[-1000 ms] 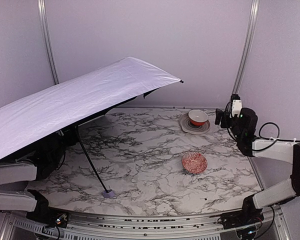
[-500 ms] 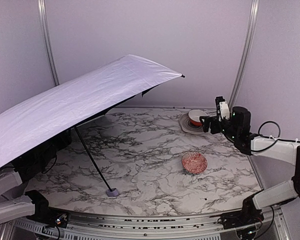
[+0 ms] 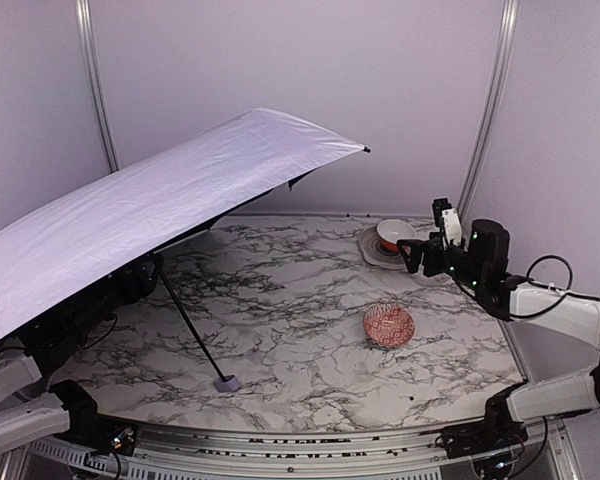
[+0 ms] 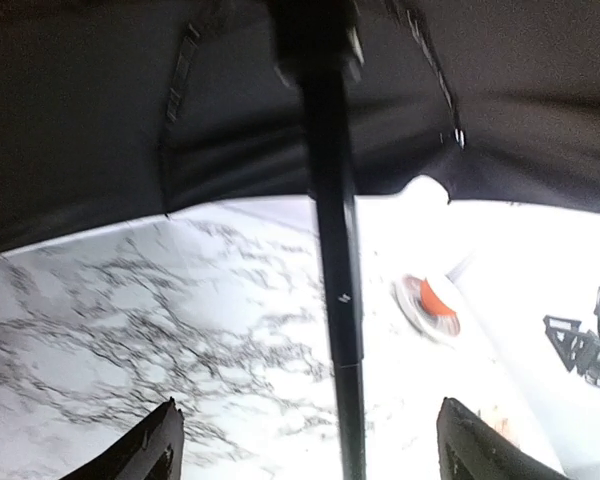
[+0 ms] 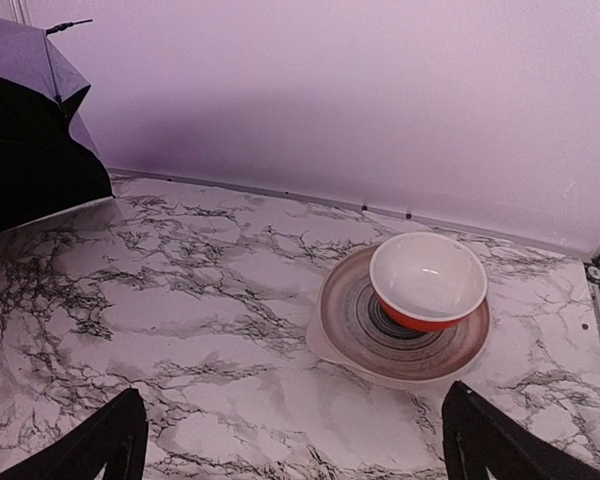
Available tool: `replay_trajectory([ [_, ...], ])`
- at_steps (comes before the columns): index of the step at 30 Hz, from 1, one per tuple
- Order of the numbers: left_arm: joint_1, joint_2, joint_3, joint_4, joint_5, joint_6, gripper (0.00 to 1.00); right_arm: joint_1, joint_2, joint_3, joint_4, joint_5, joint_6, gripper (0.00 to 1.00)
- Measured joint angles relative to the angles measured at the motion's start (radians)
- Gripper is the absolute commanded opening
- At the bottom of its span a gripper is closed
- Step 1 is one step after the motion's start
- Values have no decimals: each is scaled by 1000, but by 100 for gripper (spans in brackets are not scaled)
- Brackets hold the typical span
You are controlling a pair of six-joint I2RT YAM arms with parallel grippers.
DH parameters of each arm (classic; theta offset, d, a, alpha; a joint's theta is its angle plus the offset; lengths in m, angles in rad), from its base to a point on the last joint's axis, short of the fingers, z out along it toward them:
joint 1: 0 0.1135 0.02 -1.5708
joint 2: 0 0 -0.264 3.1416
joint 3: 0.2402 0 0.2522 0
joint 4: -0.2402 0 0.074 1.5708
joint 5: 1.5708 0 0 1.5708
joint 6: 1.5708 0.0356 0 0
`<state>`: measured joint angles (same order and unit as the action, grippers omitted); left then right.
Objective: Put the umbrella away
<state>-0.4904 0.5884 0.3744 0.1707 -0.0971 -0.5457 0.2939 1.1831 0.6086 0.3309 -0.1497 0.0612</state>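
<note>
The umbrella stands open, its pale lavender canopy [image 3: 160,210] spread over the left side of the table. Its thin black shaft [image 3: 185,325] slants down to the small lavender handle [image 3: 227,382], which rests on the marble. My left gripper [image 4: 308,425] is under the canopy, partly visible in the top view. It is open, with the shaft [image 4: 335,250] passing between its fingers and touching neither. The black underside [image 4: 100,120] fills the top of the left wrist view. My right gripper [image 3: 412,255] hovers open and empty on the right; the right wrist view shows the canopy's edge [image 5: 30,130].
A red patterned bowl [image 3: 389,325] sits right of centre. At the back right a striped plate [image 3: 372,250] holds an orange-red bowl [image 3: 395,234], just ahead of the right gripper [image 5: 295,420]. The right wrist view shows plate [image 5: 350,320] and bowl [image 5: 427,280].
The right gripper has swung left and lower, toward the plate. The umbrella's canopy has risen a little and its handle has slid slightly right. The left arm has shifted beneath the canopy.
</note>
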Motion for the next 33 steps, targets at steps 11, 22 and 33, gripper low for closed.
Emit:
replay_trajectory([
  [11,-13,91,0,50,80,-1,30,11,-29,-18,-2,-26,30,98],
  [22,-48,119,-35,97,104,-13,29,12,-43,-24,-12,-24,40,98],
  [33,-83,174,-48,185,93,-69,0,12,-87,-38,-37,-25,45,97],
])
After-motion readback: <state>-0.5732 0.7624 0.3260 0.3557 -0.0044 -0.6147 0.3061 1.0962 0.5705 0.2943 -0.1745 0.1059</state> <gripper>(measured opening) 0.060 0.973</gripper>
